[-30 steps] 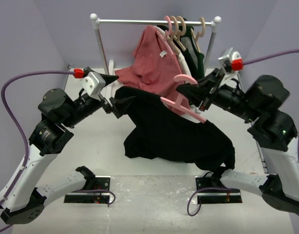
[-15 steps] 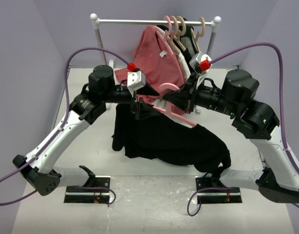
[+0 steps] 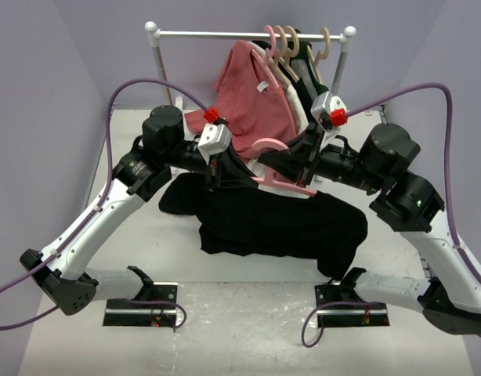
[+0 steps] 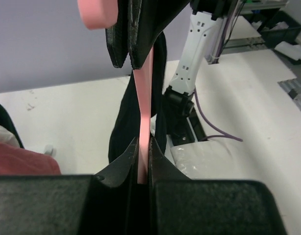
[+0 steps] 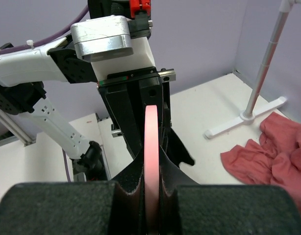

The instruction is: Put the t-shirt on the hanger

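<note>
White table (image 3: 178, 252) within lilac walls (image 3: 45, 70), clothes rail (image 3: 225, 34) at rear, left gripper (image 4: 143, 147) and right gripper (image 5: 151, 161) both clamped on pink hanger (image 3: 276, 182) mid-table, black t-shirt (image 3: 280, 223) trailing beneath onto table.

Your two grippers meet nose to nose on the hanger (image 3: 281, 182). The left gripper (image 4: 143, 159) clamps its pink bar and the right gripper (image 5: 151, 174) its hook, with hardly any gap between them. Just behind, the salmon shirt (image 3: 252, 98) drapes off the rack (image 3: 248, 34) and blocks the way back. Below, the t-shirt (image 3: 280, 223) covers the middle of the surface (image 3: 170, 251). You have open room on the bare surface at the left and along the near edge. Purple cables (image 3: 150, 80) arch over both arms.
</note>
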Controlling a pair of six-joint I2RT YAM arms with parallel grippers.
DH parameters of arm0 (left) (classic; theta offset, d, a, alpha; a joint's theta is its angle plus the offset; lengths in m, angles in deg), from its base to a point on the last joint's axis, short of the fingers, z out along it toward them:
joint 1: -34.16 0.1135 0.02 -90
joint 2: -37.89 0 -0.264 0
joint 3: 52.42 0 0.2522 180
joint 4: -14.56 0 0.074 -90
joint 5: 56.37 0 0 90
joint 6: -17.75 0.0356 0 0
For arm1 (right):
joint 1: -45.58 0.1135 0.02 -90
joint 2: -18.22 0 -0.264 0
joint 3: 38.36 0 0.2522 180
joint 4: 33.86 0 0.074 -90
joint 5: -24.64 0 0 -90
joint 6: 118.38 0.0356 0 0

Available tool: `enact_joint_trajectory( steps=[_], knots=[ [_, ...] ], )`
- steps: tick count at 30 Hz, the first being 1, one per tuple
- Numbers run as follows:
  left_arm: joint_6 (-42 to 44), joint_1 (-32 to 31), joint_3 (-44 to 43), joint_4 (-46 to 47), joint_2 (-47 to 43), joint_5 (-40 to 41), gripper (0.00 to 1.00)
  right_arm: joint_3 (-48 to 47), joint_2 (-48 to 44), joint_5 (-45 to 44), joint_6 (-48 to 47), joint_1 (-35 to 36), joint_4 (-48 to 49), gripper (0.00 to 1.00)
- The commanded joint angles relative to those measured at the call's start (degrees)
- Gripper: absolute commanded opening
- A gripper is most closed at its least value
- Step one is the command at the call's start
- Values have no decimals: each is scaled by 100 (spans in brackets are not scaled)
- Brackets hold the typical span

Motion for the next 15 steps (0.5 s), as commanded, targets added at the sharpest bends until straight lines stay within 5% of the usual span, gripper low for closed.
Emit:
enact_joint_trajectory(
  steps=[1, 5, 12, 15],
  knots=[
    [817, 131, -37, -237, -240, 660, 0, 470, -493, 161, 146, 52, 419, 9],
    [1517, 314, -263, -1066, -87, 377, 0, 760, -897, -108, -142, 43, 108, 60],
    [3476, 437, -292, -2623, -248, -367, 0, 1271, -1745, -765, -647, -44, -1418, 67],
    [3556, 437, -230, -2637, -313, -365, 0, 1398, -1854, -803, -761, -44, -2004, 63]
  ],
)
